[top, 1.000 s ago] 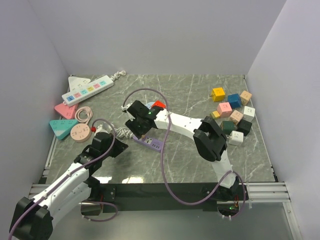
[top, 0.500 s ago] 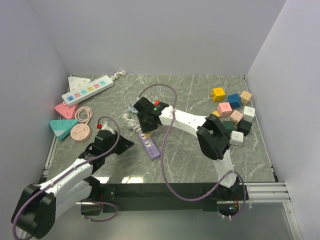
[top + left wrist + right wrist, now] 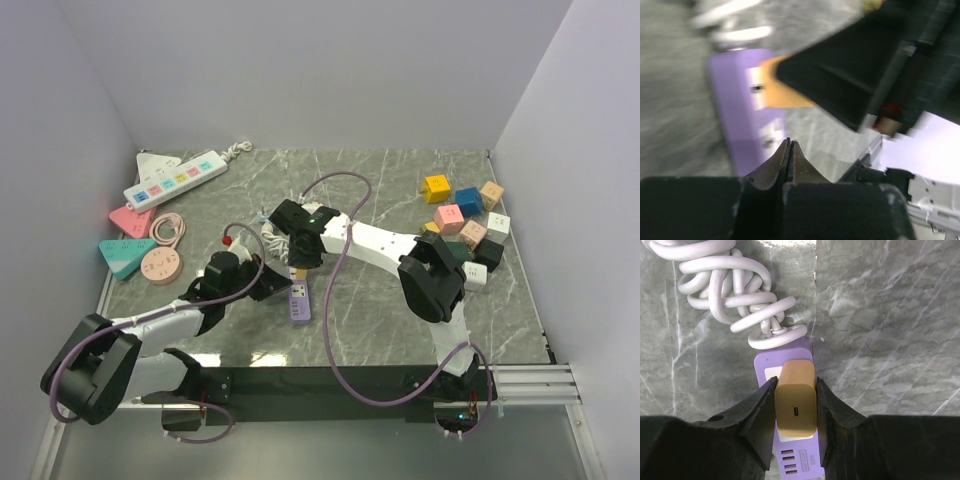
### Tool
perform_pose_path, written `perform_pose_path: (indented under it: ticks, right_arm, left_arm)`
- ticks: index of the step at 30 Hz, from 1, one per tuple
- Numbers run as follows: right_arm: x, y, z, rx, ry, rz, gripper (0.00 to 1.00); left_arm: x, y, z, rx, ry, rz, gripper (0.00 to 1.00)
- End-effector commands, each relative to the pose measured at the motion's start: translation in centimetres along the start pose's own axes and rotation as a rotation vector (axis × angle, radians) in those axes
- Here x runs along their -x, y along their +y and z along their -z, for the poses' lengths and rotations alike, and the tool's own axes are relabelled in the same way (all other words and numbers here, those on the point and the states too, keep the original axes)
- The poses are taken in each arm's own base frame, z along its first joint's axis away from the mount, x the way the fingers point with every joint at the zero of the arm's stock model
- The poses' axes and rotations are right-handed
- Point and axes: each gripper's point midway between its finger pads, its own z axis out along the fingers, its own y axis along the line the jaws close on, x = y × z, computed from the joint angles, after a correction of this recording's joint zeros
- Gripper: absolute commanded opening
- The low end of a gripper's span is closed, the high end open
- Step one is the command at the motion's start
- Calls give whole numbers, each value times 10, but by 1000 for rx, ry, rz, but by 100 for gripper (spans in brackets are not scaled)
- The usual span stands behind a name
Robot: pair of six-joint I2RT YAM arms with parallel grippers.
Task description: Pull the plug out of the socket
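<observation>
The socket (image 3: pixel 298 302) lies flat on the table (image 3: pixel 380 190) near its middle, between the two arms, with its white cord (image 3: pixel 263 236) bunched in loose coils at its far end. The plug (image 3: pixel 299 272), a tan block, stands on the outlet face nearest the cord. The right fingers (image 3: pixel 298 256) come down from above and pinch the plug by its two long sides; in the right wrist view each finger (image 3: pixel 764 407) lies flat against the plug (image 3: pixel 795 405), the socket (image 3: pixel 801 458) shows lilac beneath and the cord (image 3: pixel 735 290) coils just beyond. Whether the plug is fully seated I cannot tell. The left fingers (image 3: pixel 272 286) are pressed together, empty, low over the table just beside the socket's left edge; in the blurred left wrist view their tips (image 3: pixel 776 167) point at the socket (image 3: pixel 735 115), with the plug (image 3: pixel 785 95) behind, and contact cannot be told. A long white strip (image 3: pixel 175 178) lies at the far left and coloured cubes (image 3: pixel 465 228) cluster at the right, both well apart from the socket.
</observation>
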Motion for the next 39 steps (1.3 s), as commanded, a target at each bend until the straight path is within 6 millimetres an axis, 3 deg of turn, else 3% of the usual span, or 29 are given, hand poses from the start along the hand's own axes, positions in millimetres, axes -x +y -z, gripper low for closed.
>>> perform_pose_path:
  ticks: [1, 3, 10, 17, 19, 22, 23, 24, 25, 26, 27, 28, 29, 30, 34, 38, 39]
  right_arm:
    - [10, -9, 19, -35, -45, -57, 0]
    - [12, -5, 19, -28, -41, -56, 0]
    - [20, 8, 31, 20, -44, -53, 0]
    - [35, 24, 65, 109, -58, -2, 0]
    - [41, 11, 73, 66, -84, 12, 0]
    - [63, -21, 89, 8, -161, -26, 0]
    - [60, -40, 82, -31, -153, -27, 0]
    - [83, -63, 90, -34, -206, -93, 0]
    - [88, -80, 88, -58, -220, -118, 0]
    - [87, -106, 78, -105, -206, -138, 0]
    - [95, -122, 78, -122, -222, -162, 0]
    - [112, -152, 71, -163, -240, -223, 0]
    - [115, -169, 65, -198, -233, -227, 0]
    - [123, -199, 54, -261, -216, -272, 0]
    - [140, -271, 27, -398, -174, -376, 0]
    - [151, -320, 1, -452, -119, -450, 3]
    - [150, -327, -1, -467, -98, -460, 9]
  left_arm:
    - [9, -51, 0, -195, -26, -106, 1]
    - [5, -43, -6, -154, -9, -114, 1]
    - [-29, 21, -27, 11, 94, -76, 1]
    - [-45, 71, -35, 167, 128, -44, 1]
    - [-50, 82, -38, 205, 152, -38, 1]
    - [-53, 78, -41, 170, 160, -16, 1]
    - [-53, 76, -40, 162, 157, -2, 1]
    - [-51, 73, -40, 154, 151, -3, 1]
    - [-46, 67, -39, 145, 132, -8, 1]
    - [-42, 63, -39, 143, 122, -15, 1]
    - [-38, 59, -38, 140, 110, -24, 1]
    - [-33, 52, -34, 137, 100, -34, 1]
    - [-25, 43, -35, 126, 79, -51, 1]
    - [-20, 35, -34, 115, 67, -60, 1]
    - [11, -14, -20, 35, -23, -98, 1]
    - [35, -44, 1, 28, -96, -135, 1]
    - [41, -48, 5, 34, -124, -141, 1]
